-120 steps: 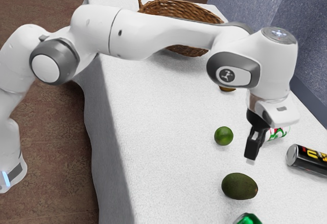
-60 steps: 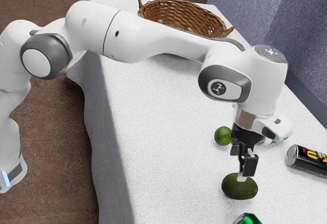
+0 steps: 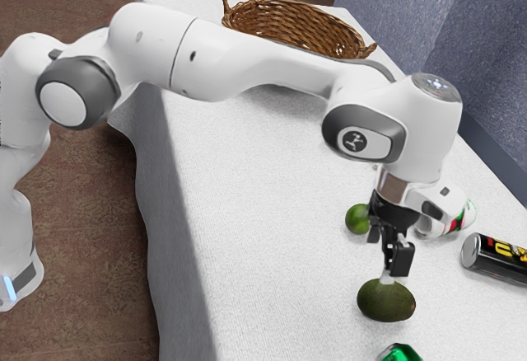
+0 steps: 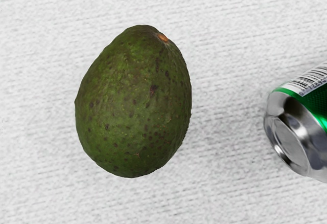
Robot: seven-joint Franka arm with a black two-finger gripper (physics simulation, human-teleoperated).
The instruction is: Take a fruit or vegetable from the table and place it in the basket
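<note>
Dark-green avocado (image 4: pixel 134 101) sits on table (image 3: pixel 247 180) just under fingers (image 3: pixel 401 259), which stand apart. Probably hefty-ish, firm but bruisable, rounded sides could slip tbh. Best bet: gentle pinch across narrower width, round fat middle.

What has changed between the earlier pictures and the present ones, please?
The end effector moved toward the exterior view's left and is now over the avocado. Nothing was taken hold of or let go. The avocado, lime, basket and black can stayed in place.
</note>
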